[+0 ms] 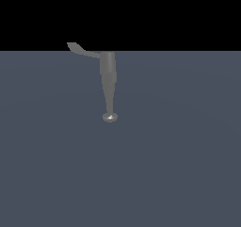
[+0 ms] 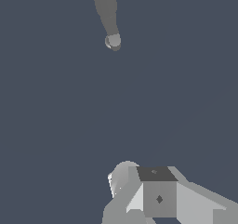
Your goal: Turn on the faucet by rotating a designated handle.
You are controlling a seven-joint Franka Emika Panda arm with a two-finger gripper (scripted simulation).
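The grey faucet (image 1: 108,82) stands alone; its thin handle (image 1: 81,50) sticks out toward the exterior view's left. The pincer (image 2: 139,193) is well apart from it; I cannot tell whether it is apart or together.

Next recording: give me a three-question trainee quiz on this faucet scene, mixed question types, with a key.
1. True or false: the gripper is touching the handle.
2. In the exterior view, the handle leaves the faucet toward which side? A) left B) right
3. Fill in: the faucet's narrow end finishes in a small round ____.

Key: 1. False, it is well apart from the faucet in the wrist view. 2. A. 3. disc.
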